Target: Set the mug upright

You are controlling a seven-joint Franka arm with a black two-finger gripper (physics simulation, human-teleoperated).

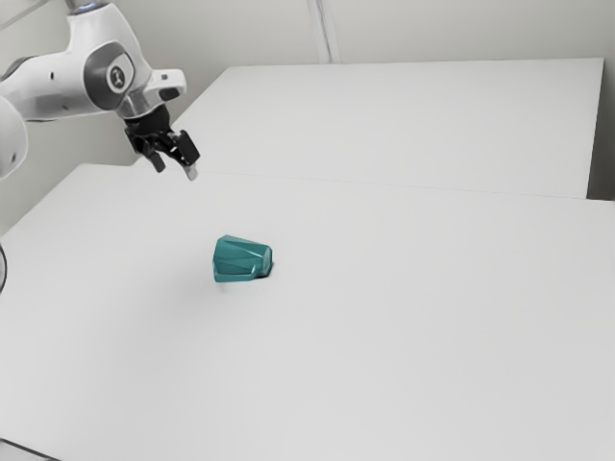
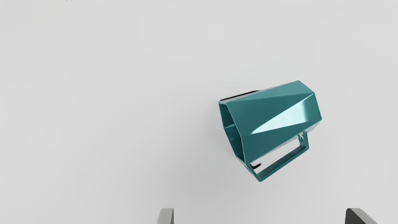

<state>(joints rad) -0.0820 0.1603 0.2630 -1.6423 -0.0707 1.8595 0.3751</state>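
"Teal is the mug (image 1: 242,259) in the exterior view, laid on its side on the counter (image 1: 384,355). Why does it lie so steadily?"

"By its flat facets, presumably; rolling would be hindered by them. Upright it is not."

"And the pincer (image 1: 175,169)?"

"Held above the counter, toward the exterior view's left, well apart from the mug. Clearance is probably being given by that height. Can anything be read?"

"A round emblem (image 1: 117,77) is carried on the arm (image 1: 67,84), but no name can be made out."

"And in the wrist view?"

"The pincer is seen open, with nothing held. The mug's mouth (image 2: 234,137) is turned sideways, and its handle (image 2: 284,161) is set on the side nearer the fingertips. If the body is to be grasped, the handle could get in the way."

"Any label there?"

"No brand or writing is seen on the mug's visible faces."
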